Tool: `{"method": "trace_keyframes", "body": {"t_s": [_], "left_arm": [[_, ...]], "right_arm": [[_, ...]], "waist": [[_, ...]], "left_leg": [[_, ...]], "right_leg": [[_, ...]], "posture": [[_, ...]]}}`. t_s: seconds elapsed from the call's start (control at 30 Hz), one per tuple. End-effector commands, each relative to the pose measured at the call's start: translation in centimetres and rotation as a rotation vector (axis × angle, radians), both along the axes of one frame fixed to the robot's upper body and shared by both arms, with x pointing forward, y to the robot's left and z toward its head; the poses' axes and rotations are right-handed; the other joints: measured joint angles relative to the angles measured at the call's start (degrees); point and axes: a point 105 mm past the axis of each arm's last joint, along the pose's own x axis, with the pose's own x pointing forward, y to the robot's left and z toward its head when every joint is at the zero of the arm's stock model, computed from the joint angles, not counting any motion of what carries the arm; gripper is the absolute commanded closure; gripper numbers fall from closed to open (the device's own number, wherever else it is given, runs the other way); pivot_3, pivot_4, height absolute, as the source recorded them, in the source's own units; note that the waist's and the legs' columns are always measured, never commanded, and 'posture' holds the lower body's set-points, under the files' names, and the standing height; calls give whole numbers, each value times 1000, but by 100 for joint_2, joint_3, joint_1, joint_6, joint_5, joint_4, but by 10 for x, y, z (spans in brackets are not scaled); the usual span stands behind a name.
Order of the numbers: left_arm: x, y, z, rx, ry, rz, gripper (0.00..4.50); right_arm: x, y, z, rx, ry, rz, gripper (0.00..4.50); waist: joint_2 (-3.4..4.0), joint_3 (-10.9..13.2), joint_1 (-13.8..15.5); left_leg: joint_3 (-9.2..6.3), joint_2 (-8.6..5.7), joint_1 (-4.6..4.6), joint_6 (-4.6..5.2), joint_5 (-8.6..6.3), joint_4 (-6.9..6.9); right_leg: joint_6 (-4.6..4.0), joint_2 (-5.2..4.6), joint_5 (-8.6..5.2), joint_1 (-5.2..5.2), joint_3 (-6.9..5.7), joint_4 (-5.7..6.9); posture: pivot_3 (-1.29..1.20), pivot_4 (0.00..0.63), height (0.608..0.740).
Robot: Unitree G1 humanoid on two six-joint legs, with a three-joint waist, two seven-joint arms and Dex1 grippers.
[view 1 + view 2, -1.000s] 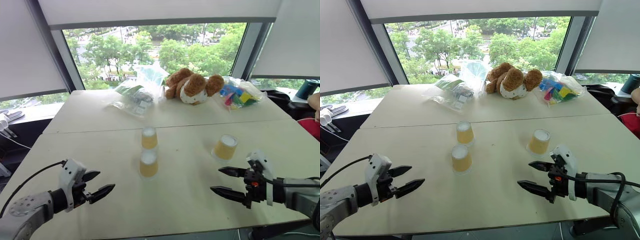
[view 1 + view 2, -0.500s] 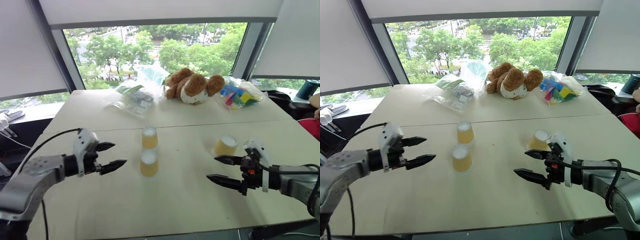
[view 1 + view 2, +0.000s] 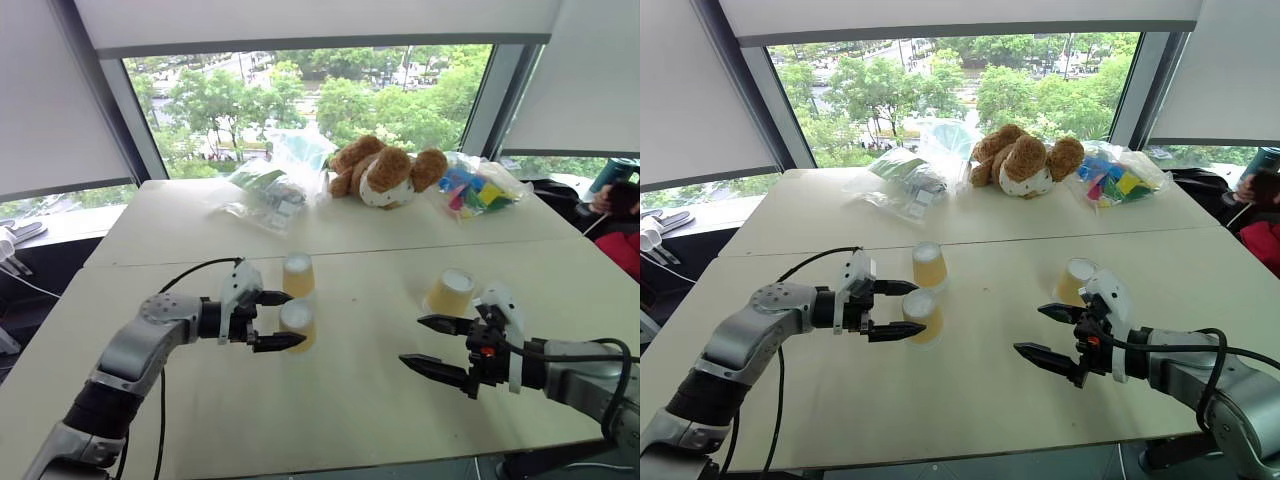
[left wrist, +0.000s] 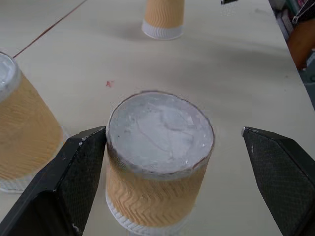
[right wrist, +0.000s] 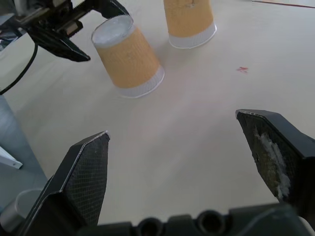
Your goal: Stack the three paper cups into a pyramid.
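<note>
The left end effector (image 3: pixel 272 320), fingers spread wide, straddles the nearest upturned tan paper cup (image 3: pixel 297 325) on the pale worktop (image 3: pixel 360 400). Better to centre before closing gently (paper crushes). The right end effector (image 3: pixel 430 344) hangs open, empty.

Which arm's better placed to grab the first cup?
Left. The left gripper has its open jaws either side of the near upturned tan paper cup. The right gripper, also open, hangs over bare table, short of the right-hand tan paper cup.
</note>
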Motion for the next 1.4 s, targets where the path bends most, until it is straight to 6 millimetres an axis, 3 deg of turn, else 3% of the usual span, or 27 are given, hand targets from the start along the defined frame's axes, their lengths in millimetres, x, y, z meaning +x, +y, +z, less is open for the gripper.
{"method": "trace_keyframes", "body": {"t_s": [0.03,0.17,0.23,0.33,0.47,0.57,0.77,1.03,1.1,1.17,1.2,1.37,1.4], "left_arm": [[3,-5,3,-3,-50,-21,26],[10,-8,3,-19,-70,-10,1846],[13,-10,4,-25,-81,-9,2104],[15,-13,9,-41,-92,-20,2104],[25,-28,47,-115,-109,-104,2104],[38,-61,62,-142,-137,-198,2104],[39,-113,40,-117,-88,-373,2104],[31,-130,15,-79,-92,-442,2104],[32,-130,8,-70,-105,-427,1078],[33,-129,3,-67,-101,-420,282],[33,-128,1,-68,-93,-416,94],[37,-123,6,-81,-104,-393,94],[40,-118,17,-100,-126,-378,94]], "right_arm": [[-4,1,12,5,-48,4,0],[-5,0,13,3,-50,-2,0],[-5,0,14,1,-50,-6,0],[-6,-2,14,-1,-51,-18,0],[-7,-13,15,-12,-55,-73,0],[-10,-22,15,-20,-65,-121,0],[-21,-27,13,-31,-75,-187,0],[-29,-29,10,-31,-82,-237,0],[-28,-28,10,-28,-86,-241,0],[-27,-27,10,-26,-89,-242,0],[-26,-27,10,-25,-90,-242,0],[-23,-26,10,-21,-87,-228,0],[-22,-26,10,-21,-85,-223,0]], "waist": [[0,0,2],[-1,0,-4],[-1,0,-5],[-1,-1,1],[-10,3,26],[-14,0,44],[-20,3,-30],[-33,11,-15],[-35,12,13],[-35,12,9],[-36,12,2],[-36,13,-2],[-37,13,-5]], "left_leg": [[0,-1,-1,0,0,2],[-1,-2,-2,0,0,6],[-1,-2,-1,0,0,5],[-1,-2,-2,0,0,6],[-11,-7,-9,1,0,16],[-12,-17,-8,1,0,20],[2,-19,-5,3,0,14],[9,-13,-5,3,0,19],[7,-16,-5,4,0,21],[4,-17,-5,4,0,22],[4,-18,-5,4,0,22],[4,-16,-5,4,0,22],[4,-16,-5,4,0,22]], "right_leg": [[1,0,0,0,0,0],[4,-1,2,1,-1,0],[4,-1,2,1,0,2],[4,-1,2,1,-1,4],[5,-2,3,0,-5,10],[7,-7,4,4,-5,16],[10,-13,5,0,-7,40],[10,-8,5,-12,-3,58],[10,-10,5,-10,-2,58],[10,-10,5,-9,-2,58],[10,-10,5,-9,-2,58],[10,-8,5,-10,-2,59],[10,-9,5,-10,-2,59]], "posture": [[0,150,740],[0,150,740],[0,150,740],[0,150,740],[0,150,740],[0,150,740],[0,150,740],[0,150,740],[0,150,740],[0,150,740],[0,150,740],[0,150,740],[0,150,740]]}}
